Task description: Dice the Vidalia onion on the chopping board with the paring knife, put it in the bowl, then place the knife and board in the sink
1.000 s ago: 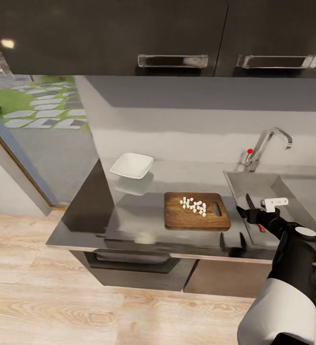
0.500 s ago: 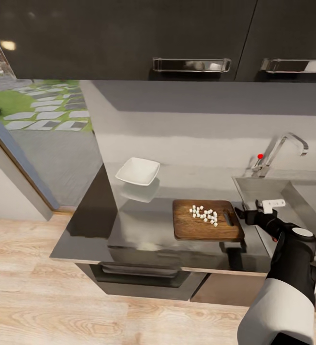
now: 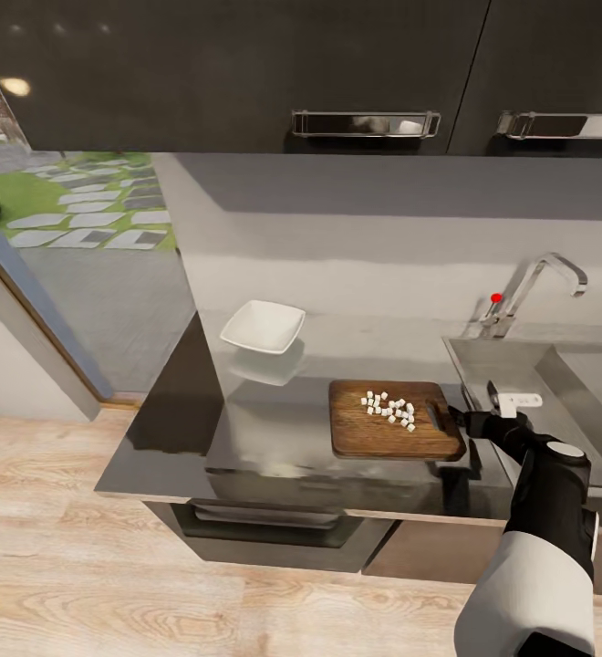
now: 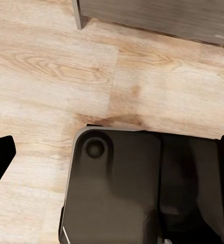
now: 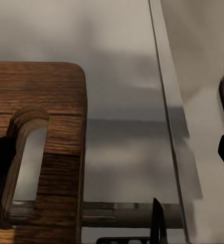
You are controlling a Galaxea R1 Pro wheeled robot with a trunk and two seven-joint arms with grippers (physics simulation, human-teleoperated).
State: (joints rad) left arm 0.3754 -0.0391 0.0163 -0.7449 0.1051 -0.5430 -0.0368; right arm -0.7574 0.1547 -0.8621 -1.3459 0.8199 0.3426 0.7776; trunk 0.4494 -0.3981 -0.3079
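Your right tool point(image 3: 465, 418), spread apart, sits just beside the slotted end of the dark brown wooden chopping board point(image 3: 388, 436), whose long axis runs leftward; white onion dice point(image 3: 389, 409) lie on it, the white squarish bowl point(image 3: 264, 327) farther left.

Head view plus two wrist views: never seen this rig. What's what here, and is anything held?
It's a simulated wheeled robot with two arms. The large picture comes from its head camera, looking down at a kitchen countertop. On it lie a white bowl and a chopping board carrying diced onion; the sink is alongside. The right gripper is at the board's handle end. Its wrist camera shows fingers spread wide, gripping nothing. The left wrist camera looks down at the wooden floor and the robot's dark base; the left gripper is open too.
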